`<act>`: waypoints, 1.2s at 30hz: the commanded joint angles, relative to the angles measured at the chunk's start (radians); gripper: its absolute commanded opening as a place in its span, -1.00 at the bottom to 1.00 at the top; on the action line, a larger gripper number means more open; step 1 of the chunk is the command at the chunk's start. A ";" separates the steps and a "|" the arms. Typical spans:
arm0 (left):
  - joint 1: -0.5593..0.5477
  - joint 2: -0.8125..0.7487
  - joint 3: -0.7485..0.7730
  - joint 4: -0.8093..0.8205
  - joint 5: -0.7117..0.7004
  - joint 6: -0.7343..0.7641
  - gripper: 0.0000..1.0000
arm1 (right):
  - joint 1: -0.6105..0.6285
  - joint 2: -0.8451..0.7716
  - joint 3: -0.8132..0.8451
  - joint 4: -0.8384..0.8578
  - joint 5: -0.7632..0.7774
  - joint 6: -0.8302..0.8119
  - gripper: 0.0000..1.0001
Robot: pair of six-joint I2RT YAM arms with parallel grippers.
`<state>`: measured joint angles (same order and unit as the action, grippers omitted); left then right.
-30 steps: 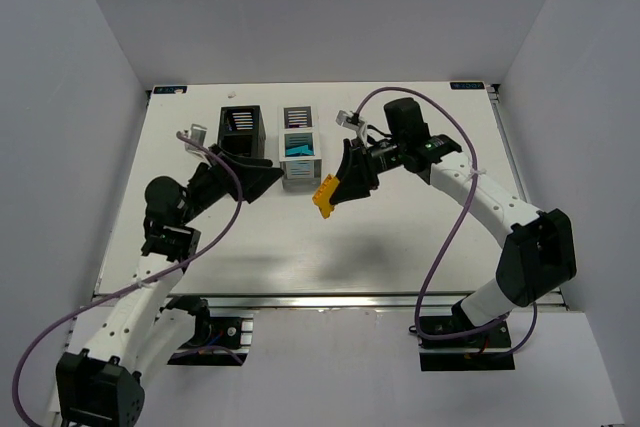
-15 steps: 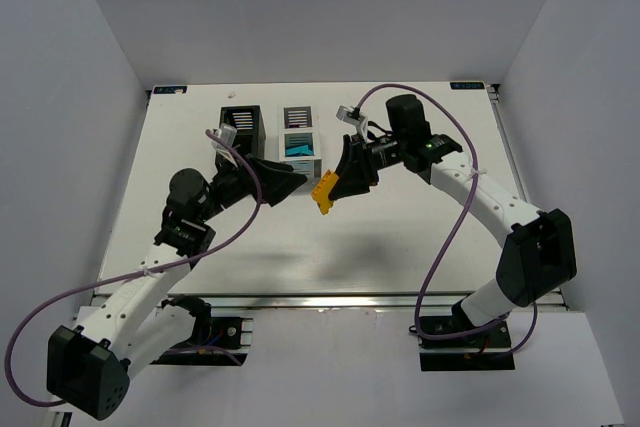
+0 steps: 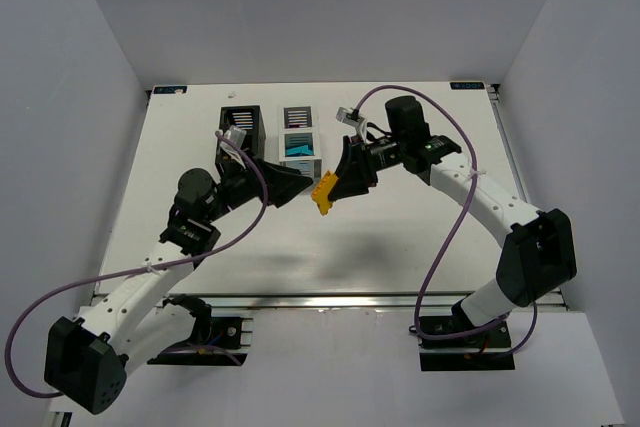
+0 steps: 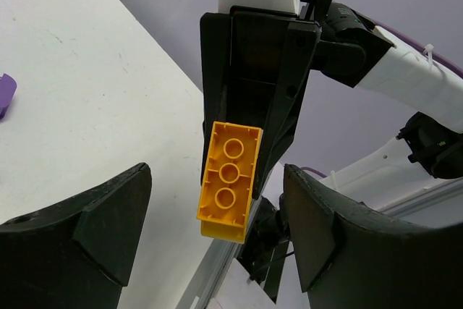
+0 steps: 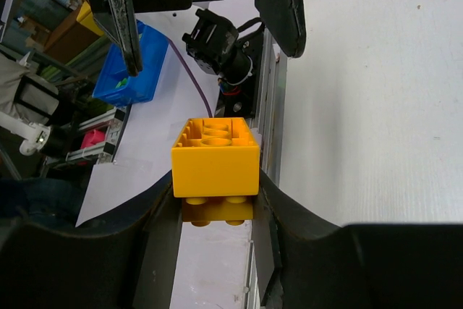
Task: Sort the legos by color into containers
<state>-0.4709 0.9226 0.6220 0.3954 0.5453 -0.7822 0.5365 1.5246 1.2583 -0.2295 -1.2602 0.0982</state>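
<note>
Top external: the left hand (image 3: 297, 187) has swung to mid-frame, open, facing the yellow brick (image 3: 322, 195) gripped by the right hand (image 3: 334, 190); handover likely.

The yellow-orange brick (image 4: 228, 189) is smooth moulded plastic with a soft sheen on its studs. The left gripper (image 3: 296, 187) has fingers (image 4: 101, 226) of matt black plastic, slightly grainy. The table (image 4: 87, 77) looks matt white, faintly scuffed; the right arm (image 3: 480, 192) wears smooth white plastic
</note>
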 commanded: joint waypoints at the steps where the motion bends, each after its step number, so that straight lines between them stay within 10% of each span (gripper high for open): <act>1: -0.015 0.002 0.015 0.010 -0.016 0.000 0.64 | 0.008 -0.026 0.007 0.012 -0.005 -0.006 -0.93; 36: -0.081 0.076 0.008 0.056 0.084 0.021 0.34 | 0.022 -0.015 -0.007 0.131 -0.059 0.124 -0.95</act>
<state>-0.5472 0.9981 0.6235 0.4301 0.6033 -0.7597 0.5583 1.5246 1.2469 -0.1459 -1.2972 0.2035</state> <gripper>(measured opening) 0.673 0.434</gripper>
